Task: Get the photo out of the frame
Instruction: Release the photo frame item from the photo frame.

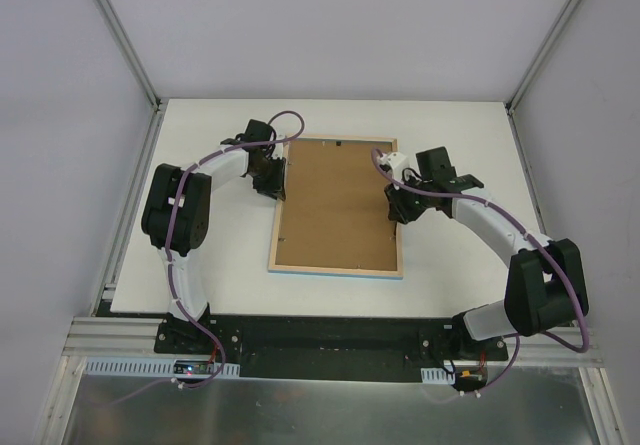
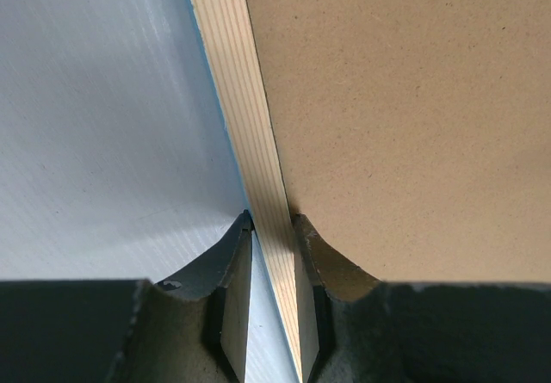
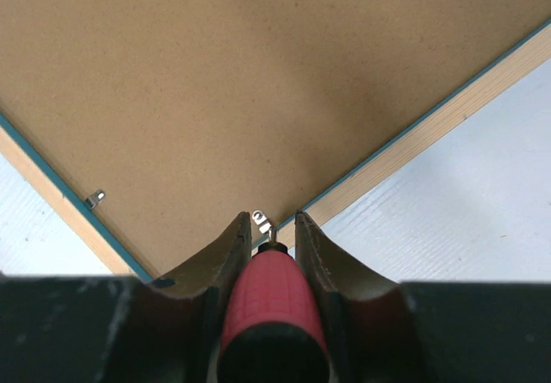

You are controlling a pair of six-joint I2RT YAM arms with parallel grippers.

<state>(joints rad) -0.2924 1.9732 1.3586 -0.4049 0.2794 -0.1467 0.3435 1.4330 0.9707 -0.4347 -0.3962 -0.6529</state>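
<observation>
From above, the frame lies face down mid-worktop, with its brown backing board facing up. Left wrist: the left claw is pinched narrowly onto the frame's pale wood rim. Right wrist: the right claw grips a red-handled tool, whose tip is at a metal clip.

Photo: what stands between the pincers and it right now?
The brown backing board fills the face-down frame, pinned by metal tabs; the right pincer's red-handled tool is at one. The photo itself is hidden.
</observation>
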